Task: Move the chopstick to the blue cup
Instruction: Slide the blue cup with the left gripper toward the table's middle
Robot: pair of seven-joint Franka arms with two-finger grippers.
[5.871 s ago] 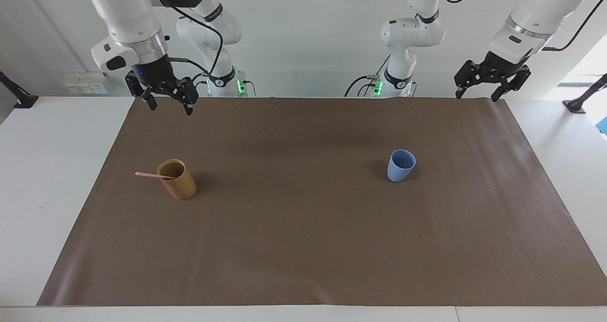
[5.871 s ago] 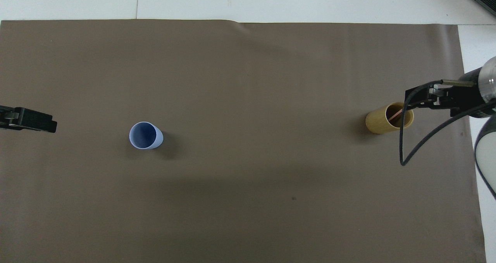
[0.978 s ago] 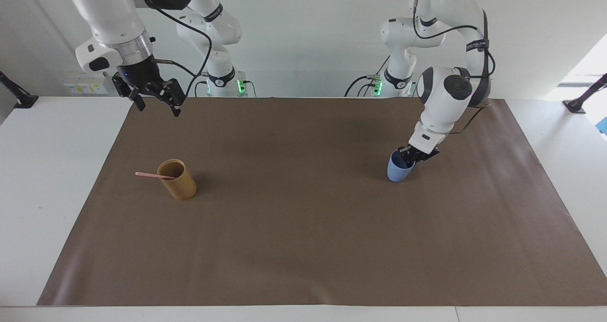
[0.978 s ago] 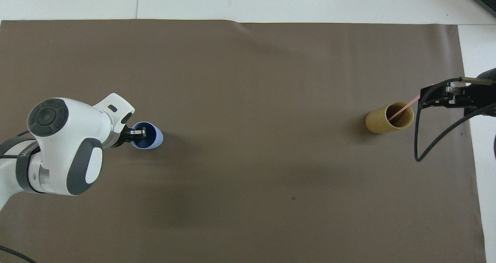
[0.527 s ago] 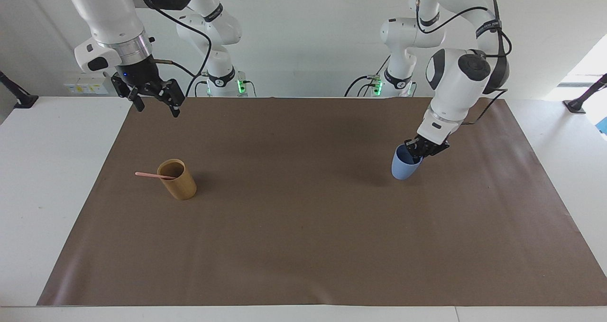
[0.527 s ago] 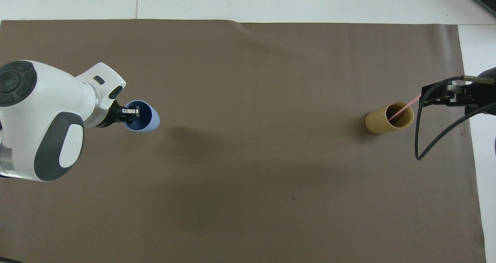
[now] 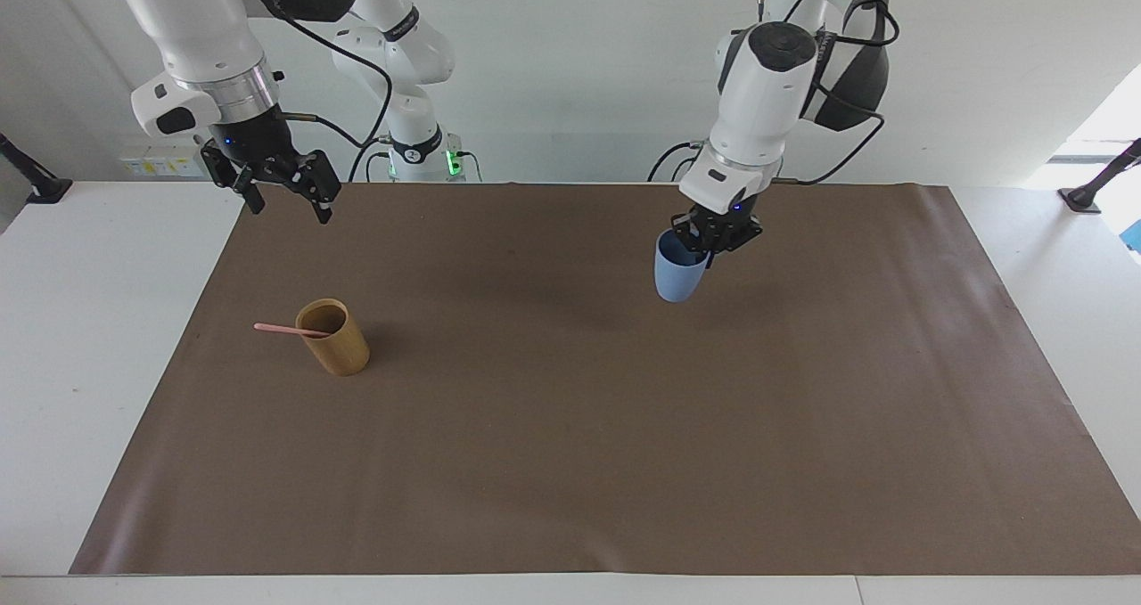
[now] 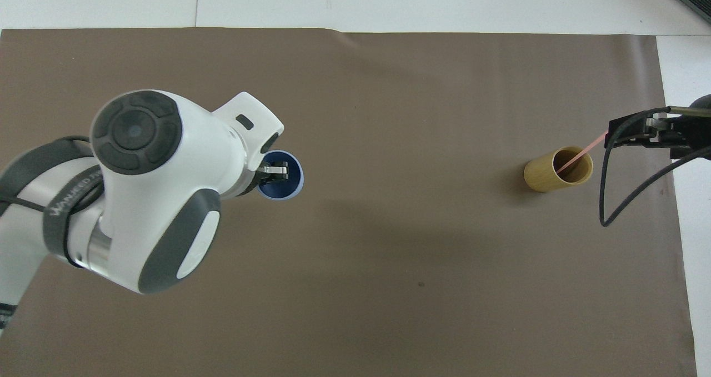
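The pale pink chopstick (image 7: 283, 329) (image 8: 584, 151) leans in the tan bamboo cup (image 7: 339, 345) (image 8: 545, 176), its free end sticking out over the rim toward the right arm's end of the table. My left gripper (image 7: 707, 249) (image 8: 275, 171) is shut on the rim of the blue cup (image 7: 674, 277) (image 8: 290, 187), one finger inside it. The cup hangs upright in the air over the brown mat, cast shadow below. My right gripper (image 7: 287, 209) (image 8: 632, 130) hangs open and empty over the mat's edge at the right arm's end, above the chopstick's free end in the overhead view.
A brown mat (image 7: 570, 462) (image 8: 389, 288) covers most of the white table. Only the two cups and the chopstick are on or over it. A black cable (image 8: 602, 199) loops down from the right arm's wrist beside the bamboo cup.
The left gripper has lifted the blue cup off the mat and carried it toward the table's middle, in the direction of the bamboo cup. The right gripper has barely shifted.
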